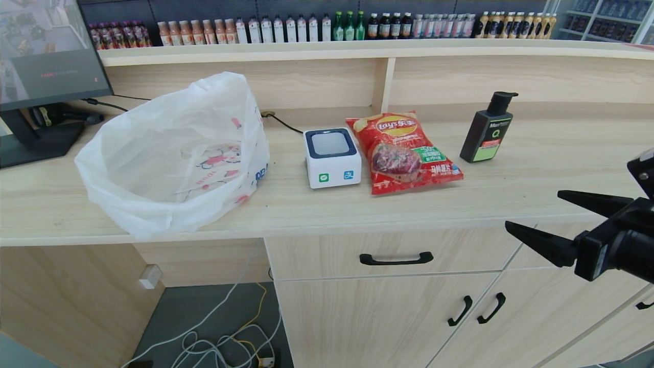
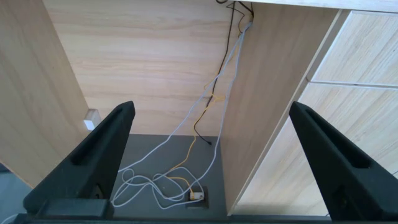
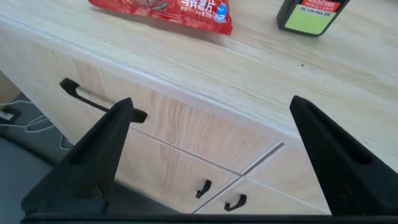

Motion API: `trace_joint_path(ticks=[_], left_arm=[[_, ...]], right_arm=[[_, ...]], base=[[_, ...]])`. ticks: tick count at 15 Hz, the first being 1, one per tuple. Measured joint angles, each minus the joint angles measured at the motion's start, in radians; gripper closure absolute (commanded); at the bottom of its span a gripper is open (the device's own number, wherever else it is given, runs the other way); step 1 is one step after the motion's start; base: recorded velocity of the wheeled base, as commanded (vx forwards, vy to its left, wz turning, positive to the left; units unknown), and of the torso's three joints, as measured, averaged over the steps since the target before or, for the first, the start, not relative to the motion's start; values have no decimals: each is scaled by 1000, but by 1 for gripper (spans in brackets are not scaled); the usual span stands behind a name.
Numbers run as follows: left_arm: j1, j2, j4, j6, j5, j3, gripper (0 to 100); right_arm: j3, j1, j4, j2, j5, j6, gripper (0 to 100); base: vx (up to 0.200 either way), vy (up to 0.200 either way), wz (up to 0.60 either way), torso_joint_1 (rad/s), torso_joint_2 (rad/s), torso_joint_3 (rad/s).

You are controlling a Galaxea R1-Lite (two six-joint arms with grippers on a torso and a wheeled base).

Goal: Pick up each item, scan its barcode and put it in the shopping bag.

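chips bag (image 1: 403,153) is lying flat on the counter (image 1: 536,168) at 3 o'clock of the scanner (image 1: 332,157), shopping bag (image 1: 173,153) gaping at its 9 o'clock, likely so items are crossing the scanner on the way, while right gripper (image 1: 533,209) and left gripper (image 2: 211,109) are hanging wide open, holding nothing.

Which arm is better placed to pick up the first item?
Right, likely. The open right pincer hangs before the counter, close to the chip bag and pump bottle; the left pincer, also open, faces the cables below the counter.
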Motion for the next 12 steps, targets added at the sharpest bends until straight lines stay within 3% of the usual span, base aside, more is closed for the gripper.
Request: trace_joint_path(ticks=[3,7,12], left_arm=[[0,0,0,0,0,0,0],[0,0,0,0,0,0,0],[0,0,0,0,0,0,0]], right_arm=[[-70,4,-13,61,0,84,0],[-211,18,-26,127,-5,89,0],[-366,113,-32,217,-137,91,0]], base=[[0,0,0,0,0,0],[0,0,0,0,0,0],[0,0,0,0,0,0]])
